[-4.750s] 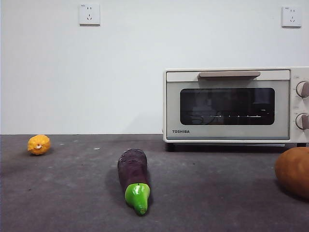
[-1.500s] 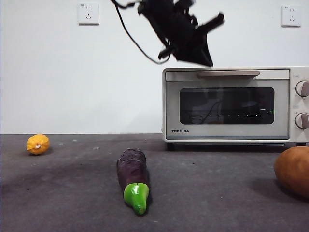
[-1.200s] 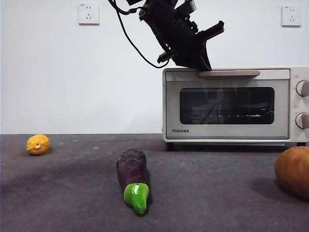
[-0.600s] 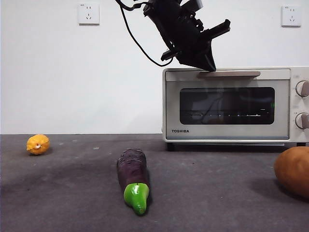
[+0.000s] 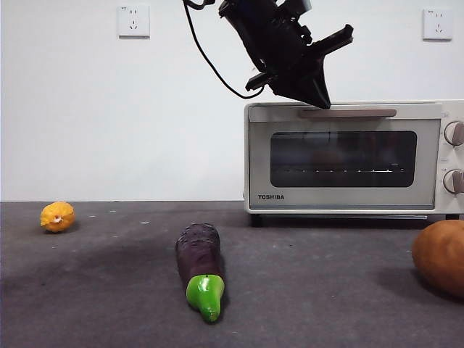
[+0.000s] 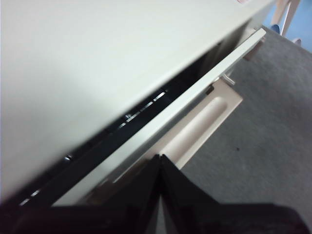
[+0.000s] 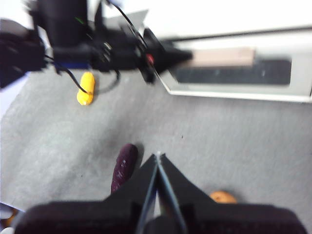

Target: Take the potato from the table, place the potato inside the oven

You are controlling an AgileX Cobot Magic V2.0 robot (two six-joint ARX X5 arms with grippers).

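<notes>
One oven (image 5: pixel 354 158) at centre right, with two knobs (image 5: pixel 454 133) on its right edge and one bar handle (image 5: pixel 347 113); one potato (image 5: pixel 439 257) at lower right; one eggplant (image 5: pixel 199 265) at lower centre; one yellow fruit (image 5: pixel 57 216) at left; two wall sockets (image 5: pixel 134 21) in the upper corners; one table (image 5: pixel 101 290)

My left gripper (image 5: pixel 317 93) sits at upper centre, above the oven's (image 5: pixel 348 159) handle (image 5: pixel 348 113). The oven stands at right, far back on the table (image 5: pixel 109 290). Eggplant (image 5: pixel 199 264) lies centre foreground, potato (image 5: pixel 441 255) at right edge, small fruit (image 5: pixel 57 216) far left.
</notes>
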